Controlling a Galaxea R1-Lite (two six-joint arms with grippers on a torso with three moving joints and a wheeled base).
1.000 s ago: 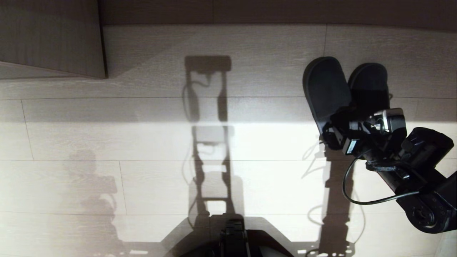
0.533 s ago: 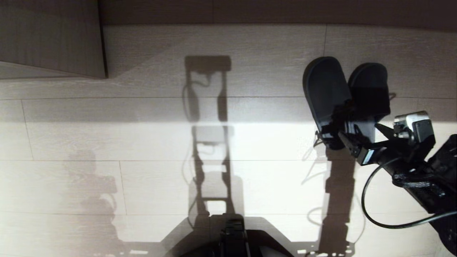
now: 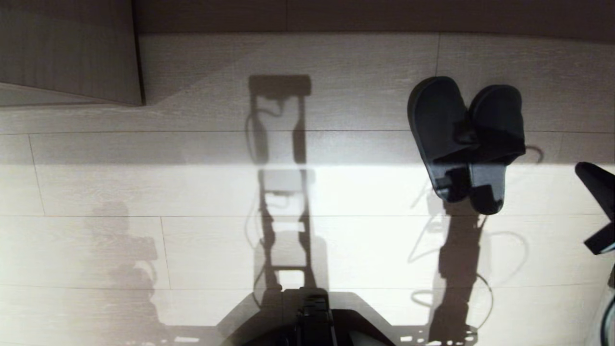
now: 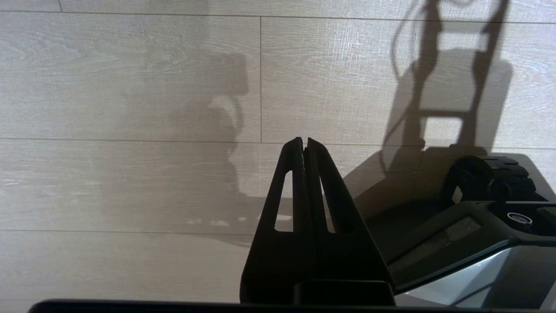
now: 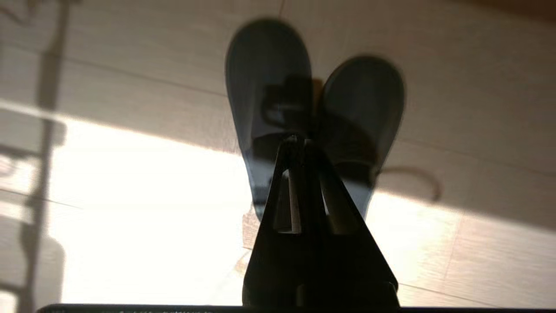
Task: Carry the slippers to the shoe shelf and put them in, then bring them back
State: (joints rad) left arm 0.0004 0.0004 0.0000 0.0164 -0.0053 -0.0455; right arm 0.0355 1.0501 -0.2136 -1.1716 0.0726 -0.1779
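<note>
slippers [image 3: 466,144] unobstructed, open floor [image 3: 336,192] around

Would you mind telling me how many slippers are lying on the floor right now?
2: the left slipper and the right slipper lie side by side on the wooden floor, touching, ahead to the robot's right. None appear hidden.

We find no text, label, brand, number or sign that can be read in any of the views.
</note>
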